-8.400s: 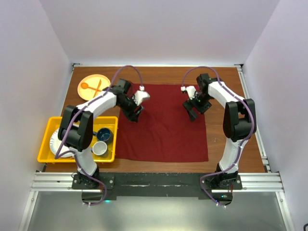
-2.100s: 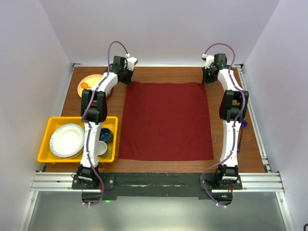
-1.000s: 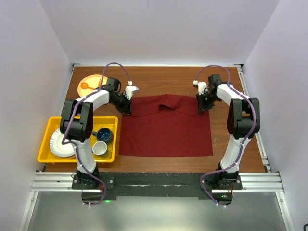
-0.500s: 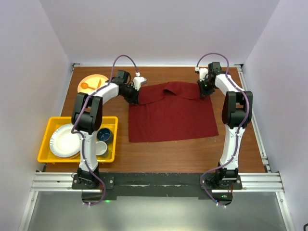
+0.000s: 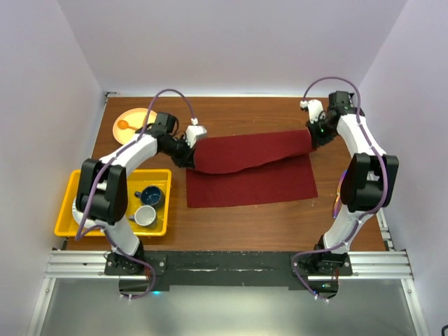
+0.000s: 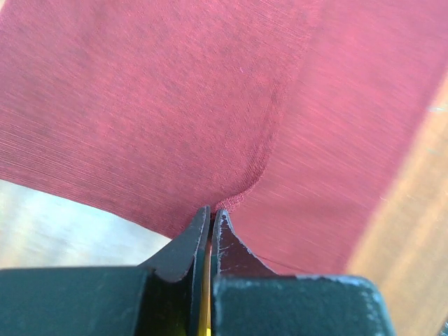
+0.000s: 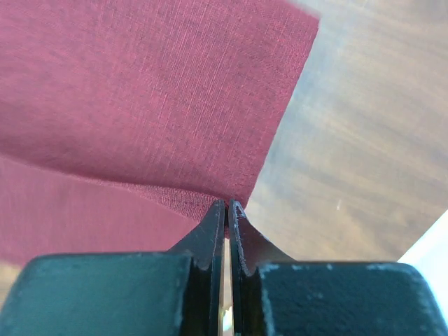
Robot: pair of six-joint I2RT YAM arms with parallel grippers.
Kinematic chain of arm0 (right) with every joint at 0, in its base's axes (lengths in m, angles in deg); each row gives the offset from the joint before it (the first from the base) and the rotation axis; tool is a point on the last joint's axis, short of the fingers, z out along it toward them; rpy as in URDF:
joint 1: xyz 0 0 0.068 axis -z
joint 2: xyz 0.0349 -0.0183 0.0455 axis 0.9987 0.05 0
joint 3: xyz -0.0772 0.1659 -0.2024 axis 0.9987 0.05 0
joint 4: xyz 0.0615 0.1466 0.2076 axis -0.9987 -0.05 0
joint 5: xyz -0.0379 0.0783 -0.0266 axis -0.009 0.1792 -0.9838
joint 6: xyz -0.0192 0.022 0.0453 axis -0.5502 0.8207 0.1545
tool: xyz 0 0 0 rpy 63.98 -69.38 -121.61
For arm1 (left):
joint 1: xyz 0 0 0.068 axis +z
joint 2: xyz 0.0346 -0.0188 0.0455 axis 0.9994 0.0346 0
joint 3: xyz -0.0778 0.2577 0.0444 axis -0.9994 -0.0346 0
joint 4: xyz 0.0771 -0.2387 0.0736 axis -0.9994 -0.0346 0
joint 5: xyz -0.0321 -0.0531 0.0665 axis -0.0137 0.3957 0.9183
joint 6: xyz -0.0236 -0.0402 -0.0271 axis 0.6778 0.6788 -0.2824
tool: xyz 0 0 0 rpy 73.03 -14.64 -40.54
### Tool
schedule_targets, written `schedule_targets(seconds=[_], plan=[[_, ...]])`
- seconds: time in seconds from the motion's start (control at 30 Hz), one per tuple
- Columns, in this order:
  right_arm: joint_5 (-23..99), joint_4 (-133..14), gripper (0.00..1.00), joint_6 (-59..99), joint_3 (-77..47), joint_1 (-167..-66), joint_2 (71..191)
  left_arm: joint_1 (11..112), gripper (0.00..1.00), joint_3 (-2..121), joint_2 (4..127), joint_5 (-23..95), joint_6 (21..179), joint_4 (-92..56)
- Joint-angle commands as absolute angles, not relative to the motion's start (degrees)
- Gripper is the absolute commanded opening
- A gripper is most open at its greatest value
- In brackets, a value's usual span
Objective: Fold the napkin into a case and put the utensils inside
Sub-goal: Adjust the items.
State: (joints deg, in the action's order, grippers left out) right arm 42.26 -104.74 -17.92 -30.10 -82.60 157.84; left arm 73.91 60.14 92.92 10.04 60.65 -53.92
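Note:
The maroon napkin (image 5: 252, 185) lies across the middle of the table, its far edge lifted and stretched taut between both grippers. The raised band (image 5: 245, 150) hangs over the flat lower layer. My left gripper (image 5: 190, 150) is shut on the left far corner; the left wrist view shows its tips (image 6: 210, 210) pinching the napkin's (image 6: 140, 105) hem. My right gripper (image 5: 313, 136) is shut on the right far corner, its tips (image 7: 227, 203) clamped on the napkin's (image 7: 140, 84) edge above bare wood. No case shows, and the utensils are on the plate.
An orange plate (image 5: 133, 120) with an orange spoon and fork sits at the far left. A yellow tray (image 5: 70, 203) at the near left holds a blue cup (image 5: 150, 196) and a white cup (image 5: 145, 215). Bare wooden tabletop (image 5: 280, 224) lies before the napkin.
The napkin's near edge has slid away from the arm bases. The held far edge, sagging in the middle before, is now pulled taut and brought toward the near side over the lower layer.

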Motion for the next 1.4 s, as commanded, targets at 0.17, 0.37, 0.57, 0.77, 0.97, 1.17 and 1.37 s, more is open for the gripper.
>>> schedule_targets(seconds=[0.17, 0.37, 0.57, 0.77, 0.97, 1.17, 1.37], plan=[[41.55, -105.21, 0.0, -28.09, -12.41, -82.56, 152.45, 70.53, 0.0, 42.75, 82.95, 7.93, 61.65, -51.86], [41.72, -105.74, 0.0, -29.24, -10.12, -82.47, 150.86, 68.86, 0.0, 39.75, 81.72, 8.37, 62.89, -50.97], [43.12, -111.36, 0.0, -30.38, -14.86, -80.2, 149.28, 68.86, 0.0, 42.74, 78.91, 7.67, 60.08, -56.58], [43.12, -111.98, 0.0, -32.58, -11.62, -79.75, 148.75, 68.42, 0.0, 42.22, 79.96, 7.59, 53.05, -62.13], [42.87, -109.35, 0.0, -32.23, -6.26, -80.19, 148.92, 64.99, 0.0, 40.55, 79.78, 10.13, 49.35, -63.72], [41.55, -105.49, 0.0, -31.09, -3.09, -81.24, 151.38, 63.41, 0.0, 39.4, 82.5, 14.96, 51.72, -59.51], [39.87, -103.46, 0.0, -29.77, -1.42, -81.51, 153.5, 63.32, 0.0, 40.01, 86.81, 23.3, 53.66, -54.67]])
